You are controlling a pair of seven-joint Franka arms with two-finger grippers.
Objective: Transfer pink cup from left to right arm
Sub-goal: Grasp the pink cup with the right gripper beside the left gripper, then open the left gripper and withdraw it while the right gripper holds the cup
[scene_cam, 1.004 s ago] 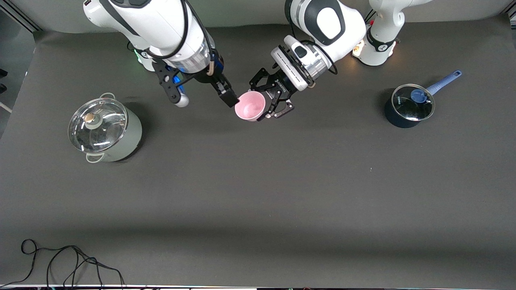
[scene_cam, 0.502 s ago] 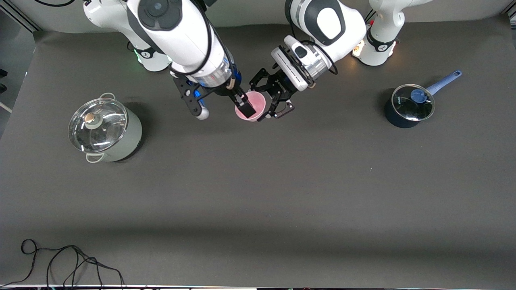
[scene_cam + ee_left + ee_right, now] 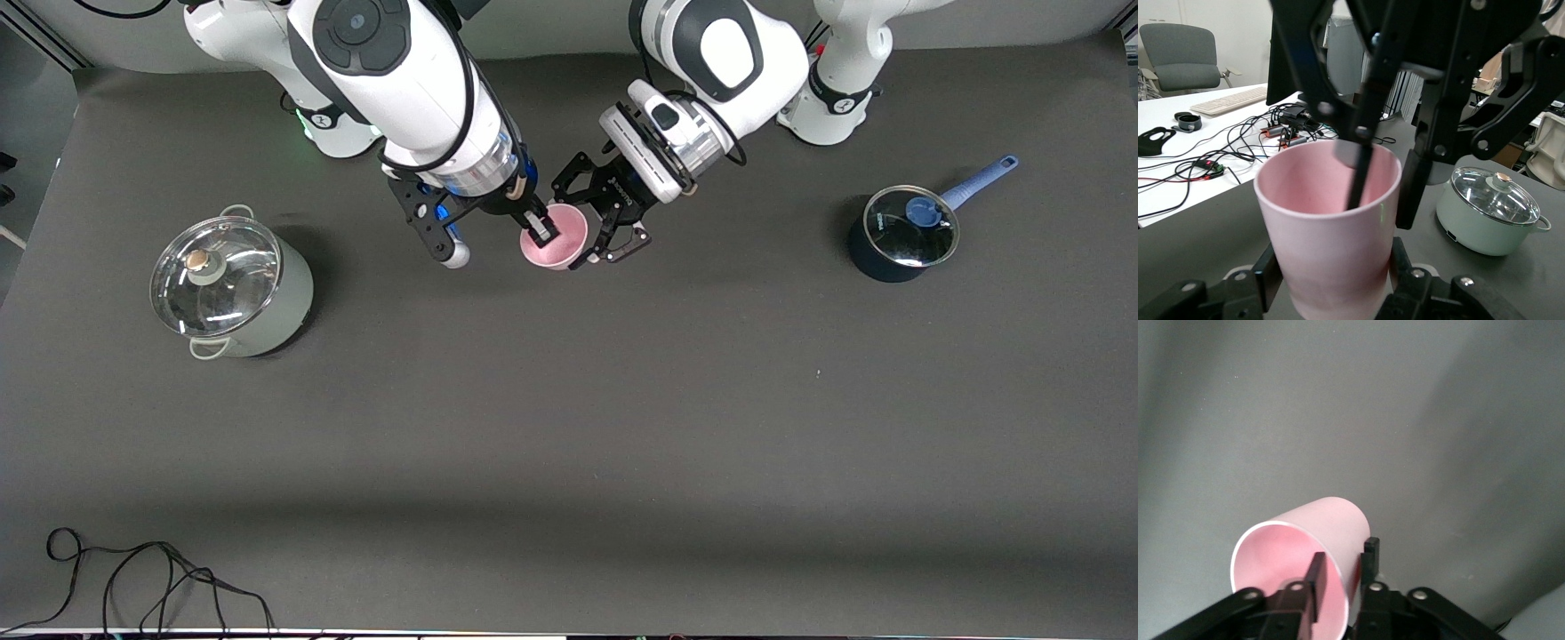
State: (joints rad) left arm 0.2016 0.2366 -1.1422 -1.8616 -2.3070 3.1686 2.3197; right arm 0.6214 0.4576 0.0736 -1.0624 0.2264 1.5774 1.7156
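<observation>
The pink cup [image 3: 560, 242] hangs in the air above the table, mouth tilted toward the right arm. My left gripper [image 3: 582, 231], the linkage claw, is shut on the cup's lower body; its pads [image 3: 1268, 275] press both sides of the cup [image 3: 1328, 220]. My right gripper [image 3: 536, 233] is open and straddles the cup's rim. One slim finger is inside the cup [image 3: 1338, 520] and the other is outside its wall, with a small gap on each side. It shows this in its own view [image 3: 1341, 577] and in the left wrist view [image 3: 1381, 203].
A pale green pot with a glass lid [image 3: 231, 289] stands toward the right arm's end and also shows in the left wrist view [image 3: 1491, 213]. A dark blue saucepan with a lid [image 3: 902, 233] stands toward the left arm's end. A black cable [image 3: 133, 578] lies at the near edge.
My right gripper has moved from beside the cup onto its rim, one finger going inside. The left gripper and the cup have stayed still.
</observation>
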